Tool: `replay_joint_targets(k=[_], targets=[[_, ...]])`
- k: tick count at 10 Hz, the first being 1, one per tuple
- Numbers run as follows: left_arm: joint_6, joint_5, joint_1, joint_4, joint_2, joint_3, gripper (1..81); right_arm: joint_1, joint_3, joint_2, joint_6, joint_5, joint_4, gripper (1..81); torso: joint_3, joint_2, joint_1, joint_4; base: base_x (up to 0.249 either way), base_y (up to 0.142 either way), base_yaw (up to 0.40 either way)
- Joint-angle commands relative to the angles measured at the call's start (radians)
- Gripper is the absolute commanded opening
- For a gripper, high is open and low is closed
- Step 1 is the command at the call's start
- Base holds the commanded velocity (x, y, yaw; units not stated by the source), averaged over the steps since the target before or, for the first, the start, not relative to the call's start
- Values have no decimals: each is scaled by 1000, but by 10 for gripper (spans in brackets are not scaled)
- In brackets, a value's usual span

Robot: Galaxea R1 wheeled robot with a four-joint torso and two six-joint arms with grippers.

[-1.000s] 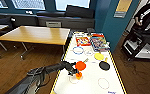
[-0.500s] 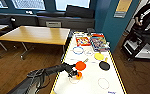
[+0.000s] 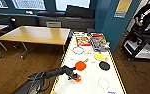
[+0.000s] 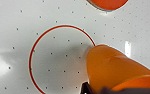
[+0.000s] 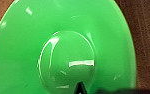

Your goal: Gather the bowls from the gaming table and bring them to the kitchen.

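Here, at the near end of the long white table (image 3: 91,82), the left pincer (image 3: 73,76) sits over a small orange bowl (image 3: 77,79) close to the table's left edge, apparently clenched on it. From the left wrist the held orange bowl (image 4: 111,70) shows large beside a red ring (image 4: 58,57) printed on the dotted top. An orange ping-pong paddle lies just beyond, toward the table's middle, with a yellow bowl (image 3: 99,56) and a black bowl (image 3: 104,65) nearer the right edge. Colourful game boxes (image 3: 92,41) crowd the far end. The right wrist camera faces a green bowl (image 5: 63,57) at close range above wooden floor; whether the right pincer grips it cannot be told. A person (image 3: 146,17) stands at the far right.
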Motion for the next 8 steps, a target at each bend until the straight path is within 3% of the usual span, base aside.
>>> replay_joint_targets(k=[1, 3, 5, 7, 8], targets=[[4, 62, -135, 25, 1, 39, 10, 11, 1, -30, 0, -54, -22, 10, 0, -1, 0, 0, 0, 0, 0], [0, 51, -170, 30, -48, 149, 10, 12, -23, -15, 3, -71, -22, 10, 0, -1, 0, 0, 0, 0, 0], [-16, 12, -253, 18, -176, 384, 10, 12, -19, -16, 1, -74, -22, 10, 0, -1, 0, 0, 0, 0, 0], [-71, -19, -308, 22, -315, 566, 10, 9, -25, -13, 1, -74, -22, 10, 0, -1, 0, 0, 0, 0, 0], [-83, -19, -322, 24, -370, 628, 10, 11, -22, -13, 0, -76, -22, 10, 0, -1, 0, 0, 0, 0, 0]])
